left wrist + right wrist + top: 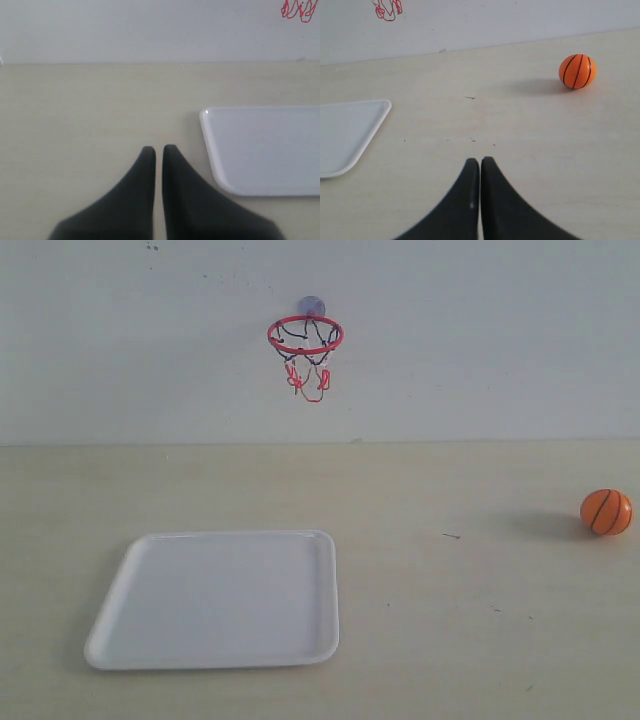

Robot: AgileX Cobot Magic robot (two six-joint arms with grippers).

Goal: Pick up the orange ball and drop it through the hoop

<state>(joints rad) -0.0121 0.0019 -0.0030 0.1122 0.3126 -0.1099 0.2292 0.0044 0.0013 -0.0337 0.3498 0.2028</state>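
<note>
The orange ball (606, 512) with thin black seams rests on the table at the far right; the right wrist view also shows the ball (577, 71), well ahead of my right gripper (480, 161), which is shut and empty. The hoop (305, 336), a red ring with a dark and red net under a round suction cup, hangs on the back wall. Only the net's lower strings (297, 11) show in the left wrist view, and the net (386, 9) in the right. My left gripper (158, 148) is shut, empty, well above bare table. Neither gripper appears in the exterior view.
A white rectangular tray (120, 585) lies on the pale wooden table below and left of the hoop. Its corner (220, 150) sits beside my left gripper, and its edge (367, 130) lies off to the side of my right gripper. A white wall backs the table.
</note>
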